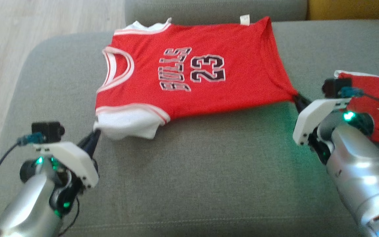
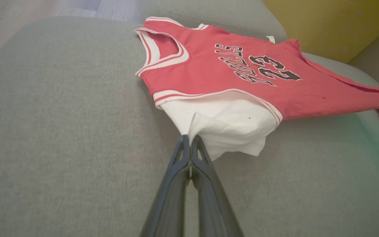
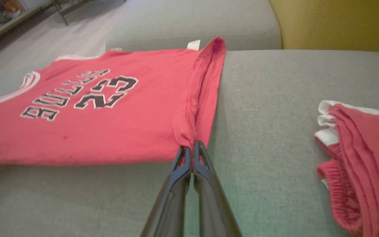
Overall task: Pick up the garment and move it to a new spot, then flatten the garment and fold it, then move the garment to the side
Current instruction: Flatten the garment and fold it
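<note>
Two pinches hold the garment (image 1: 192,82): left gripper (image 1: 95,132) on its white sleeve (image 1: 127,123), right gripper (image 1: 296,98) on a hem corner (image 1: 287,91). Flattening seems underway; next, an even outward pull.

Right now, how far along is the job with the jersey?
Done: the jersey lies spread, print up, on the sofa. In hand: left gripper shut on its white sleeve, right gripper shut on a hem corner, cloth taut there, so flattening. Left: no fold yet, nor the move aside.
</note>
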